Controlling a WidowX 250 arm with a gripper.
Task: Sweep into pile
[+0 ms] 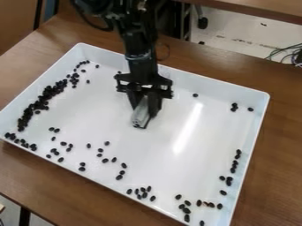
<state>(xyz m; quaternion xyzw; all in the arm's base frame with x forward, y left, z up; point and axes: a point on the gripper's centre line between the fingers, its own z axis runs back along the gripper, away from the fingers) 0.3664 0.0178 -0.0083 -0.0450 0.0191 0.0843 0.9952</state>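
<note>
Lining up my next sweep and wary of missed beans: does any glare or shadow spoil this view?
Camera view: one long glare streak slants down the tray floor, picture-right of the pincer; no beans show in it, though a lone bean lies just off its upper end. Shading at the right wall is light; the beans near it stand out.

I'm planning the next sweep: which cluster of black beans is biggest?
The dense, elongated band at the picture's left, inside the tray; other groups are smaller.
</note>
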